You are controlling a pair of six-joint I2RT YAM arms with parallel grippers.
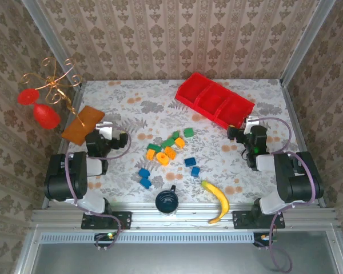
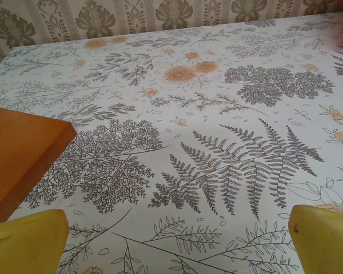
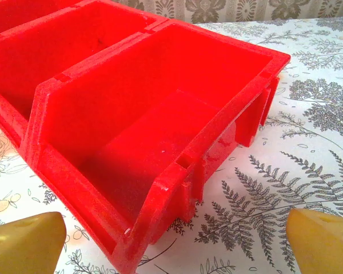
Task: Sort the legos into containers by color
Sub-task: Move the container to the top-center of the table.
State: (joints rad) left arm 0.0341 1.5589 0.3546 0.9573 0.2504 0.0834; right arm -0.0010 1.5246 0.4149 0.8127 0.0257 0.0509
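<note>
Grippers: left gripper (image 1: pixel 106 128) and right gripper (image 1: pixel 248 123) low over the table (image 1: pixel 131 108), jaws of both spread wide, holding nothing.
Container: red tray (image 3: pixel 228 40), three compartments, far right, just beyond right gripper; no bricks inside yet.
Distractors: banana (image 1: pixel 217 200) and dark cup (image 1: pixel 167 201) at near edge.
Bricks: legos (image 1: pixel 168 149) loose mid-table, well apart from tray; green and orange clustered, blue scattered nearer.
Handling: probably light, rigid, slick plastic; best pinched squarely across flat opposite sides, one at a time.
</note>
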